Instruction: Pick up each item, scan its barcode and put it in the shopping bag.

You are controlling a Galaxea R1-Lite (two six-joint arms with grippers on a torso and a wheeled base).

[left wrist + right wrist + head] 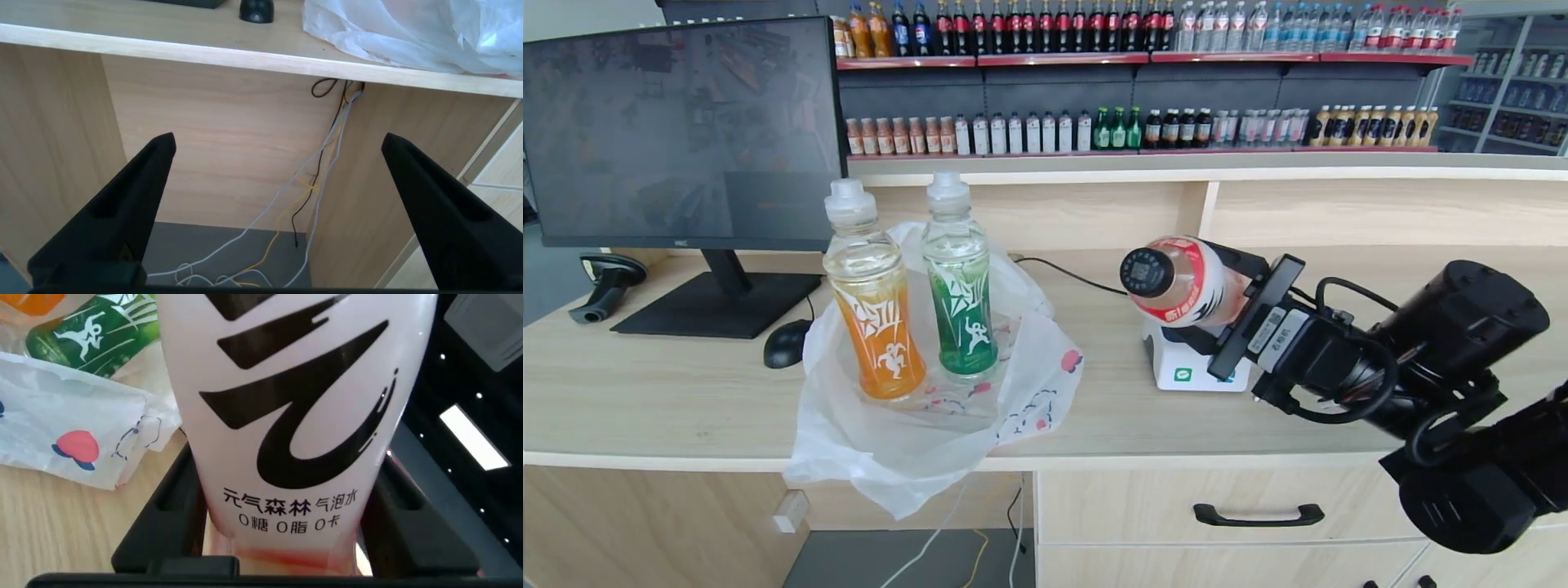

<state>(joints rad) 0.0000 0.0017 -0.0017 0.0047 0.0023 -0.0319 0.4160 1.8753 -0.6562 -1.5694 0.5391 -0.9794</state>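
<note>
A pale pink bottle (pixel 1180 282) with a red label and a black cap lies sideways in my right gripper (pixel 1232 304), which is shut on it. It hangs just above a small white scanner box (pixel 1188 371) on the counter. The right wrist view has the bottle (pixel 302 416) up close between the dark fingers (pixel 155 531). An orange bottle (pixel 874 327) and a green bottle (pixel 960 302) stand upright on the white plastic shopping bag (pixel 915 441), which lies spread at the counter's front edge. My left gripper (pixel 278 212) is open below the counter, holding nothing.
A monitor (pixel 682 131) stands at the back left, with a handheld scanner (pixel 605 286) beside it and a black mouse (pixel 786 343) by the bag. A cable (pixel 1070 273) runs behind the bag. Drawers (pixel 1258 514) sit under the counter, and loose cables (pixel 319 204) hang beneath it.
</note>
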